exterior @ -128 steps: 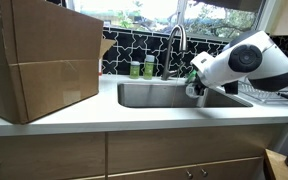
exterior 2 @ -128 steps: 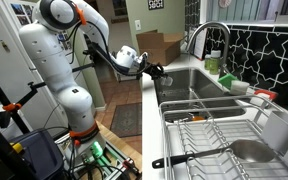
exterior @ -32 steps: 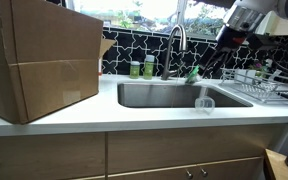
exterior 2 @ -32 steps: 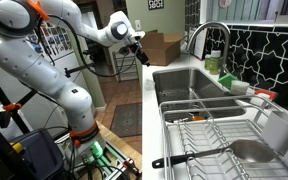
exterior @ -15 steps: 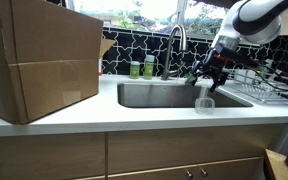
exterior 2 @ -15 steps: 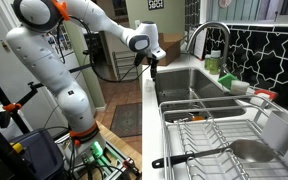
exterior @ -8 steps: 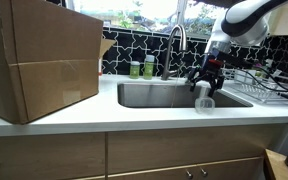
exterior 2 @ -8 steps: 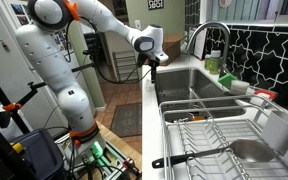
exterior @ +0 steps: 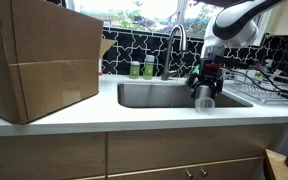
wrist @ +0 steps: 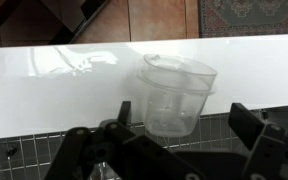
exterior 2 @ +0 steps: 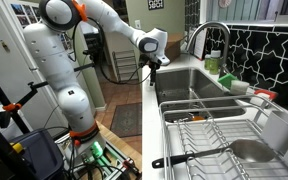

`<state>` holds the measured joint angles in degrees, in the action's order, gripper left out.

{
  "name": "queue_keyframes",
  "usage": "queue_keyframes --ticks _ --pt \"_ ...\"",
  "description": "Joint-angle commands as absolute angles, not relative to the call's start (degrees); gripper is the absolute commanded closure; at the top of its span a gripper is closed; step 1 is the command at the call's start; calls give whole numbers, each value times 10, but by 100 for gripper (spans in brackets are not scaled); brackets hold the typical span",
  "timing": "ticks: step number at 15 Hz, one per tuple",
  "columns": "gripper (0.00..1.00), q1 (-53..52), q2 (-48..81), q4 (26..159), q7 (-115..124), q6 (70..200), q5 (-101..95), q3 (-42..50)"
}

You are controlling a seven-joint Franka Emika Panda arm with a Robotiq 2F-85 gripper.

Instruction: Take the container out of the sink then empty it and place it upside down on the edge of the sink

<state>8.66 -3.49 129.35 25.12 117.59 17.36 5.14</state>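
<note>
Container of clear thin plastic [wrist: 174, 92] lies on its side on the white tabletop [wrist: 44, 90] at the front rim of the stainless steel sink [exterior: 154, 96], outside the basin. My hand [exterior: 205, 88] hangs directly above it, spread wide and holding nothing. I judge the container light, slippery and easily squashed, so I would grip gently across its side walls.

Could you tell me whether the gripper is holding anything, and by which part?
Nothing is held: the open gripper hovers over the clear container without touching it.
</note>
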Motion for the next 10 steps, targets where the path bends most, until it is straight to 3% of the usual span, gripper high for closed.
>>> queue_keyframes --ticks 1,10 --pt "0 84 -8 1270 241 1148 173 61" --pt "0 87 26 1246 215 1134 197 73"
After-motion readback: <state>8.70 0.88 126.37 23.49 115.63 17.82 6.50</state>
